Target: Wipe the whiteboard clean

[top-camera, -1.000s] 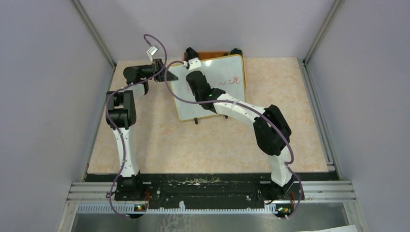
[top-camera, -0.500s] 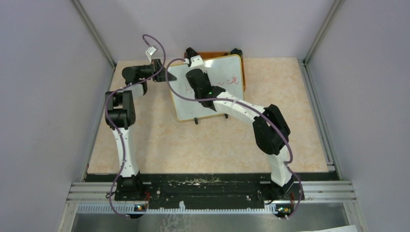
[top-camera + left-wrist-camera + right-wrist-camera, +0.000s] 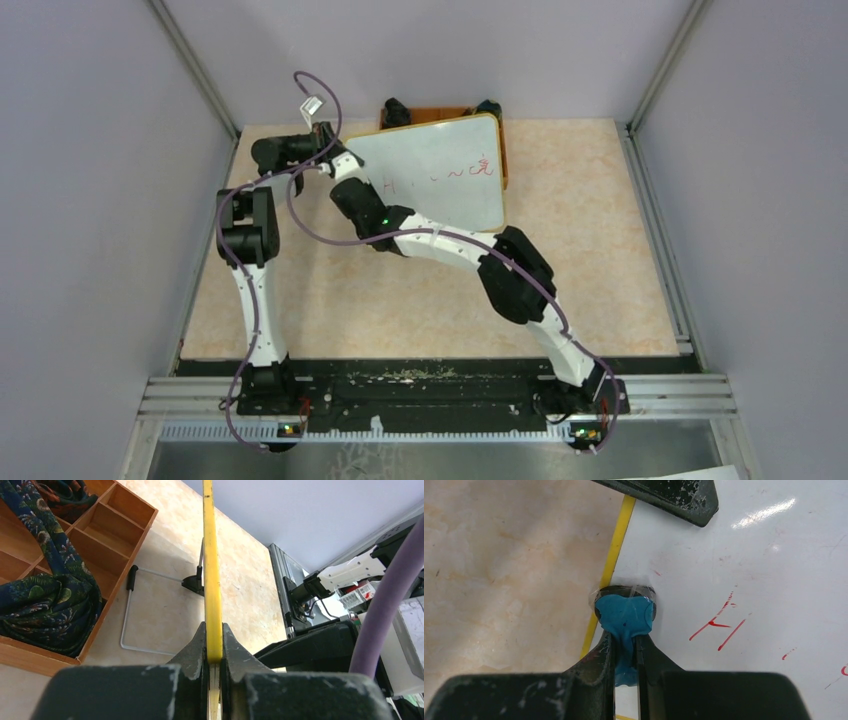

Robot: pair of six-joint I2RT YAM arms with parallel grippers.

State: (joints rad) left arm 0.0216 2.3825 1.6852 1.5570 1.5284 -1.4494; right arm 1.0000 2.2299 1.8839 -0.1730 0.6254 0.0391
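Right claw point(image 3: 626, 639), arm stretched far left, pinches a blue pad point(image 3: 624, 614) against the whiteboard point(image 3: 749, 555); left claw point(image 3: 213, 642) clamps its rim.

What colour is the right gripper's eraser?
Blue; the eraser shows best in the right wrist view.

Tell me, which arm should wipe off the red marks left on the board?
The right. The right gripper holds a blue wiper against the whiteboard, near the red marks; the left gripper only clamps the board's edge.
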